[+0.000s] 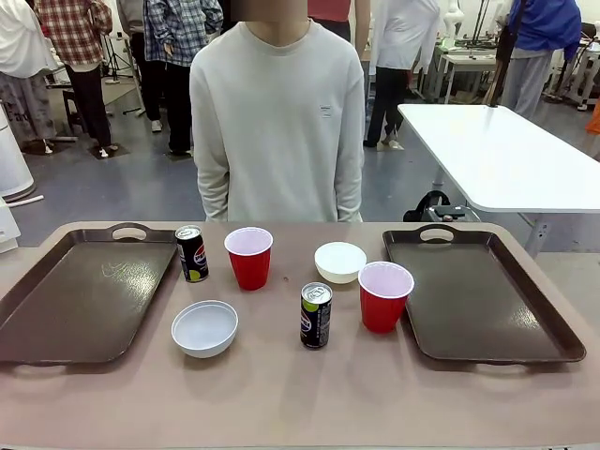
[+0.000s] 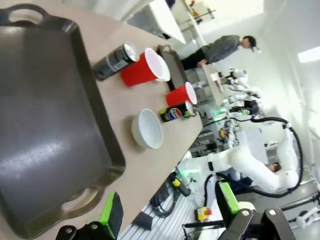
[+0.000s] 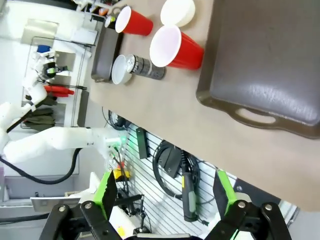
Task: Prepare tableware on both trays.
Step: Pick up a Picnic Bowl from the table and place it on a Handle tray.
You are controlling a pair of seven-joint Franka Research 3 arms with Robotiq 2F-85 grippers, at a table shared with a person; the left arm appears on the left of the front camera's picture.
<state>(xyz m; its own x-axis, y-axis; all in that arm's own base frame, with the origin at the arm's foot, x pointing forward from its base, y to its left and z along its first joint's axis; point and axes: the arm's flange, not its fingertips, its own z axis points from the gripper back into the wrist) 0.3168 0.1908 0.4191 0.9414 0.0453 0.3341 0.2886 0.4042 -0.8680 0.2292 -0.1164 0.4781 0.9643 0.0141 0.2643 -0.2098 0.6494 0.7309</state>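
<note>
Centrally, cups (image 1: 248, 257), bowls (image 1: 204, 327), cans (image 1: 316, 315) well apart; trays (image 1: 82, 295) at either table (image 1: 300, 394) end.

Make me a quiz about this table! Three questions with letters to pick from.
1. Where are the cups, bowls and cans?
A. on the table between the trays
B. inside the trays
C. stacked in one pile

2. How many red cups are there?
A. one
B. two
C. four

3. How are the left gripper and right gripper?
A. both shut on a can
B. one holding a bowl
C. both open, holding nothing

Answers:
1 A: all six stand on the bare tabletop, and both trays are empty.
2 B: one cup is nearer each tray.
3 C: each wrist view shows a wide gap between the green pads.
</note>
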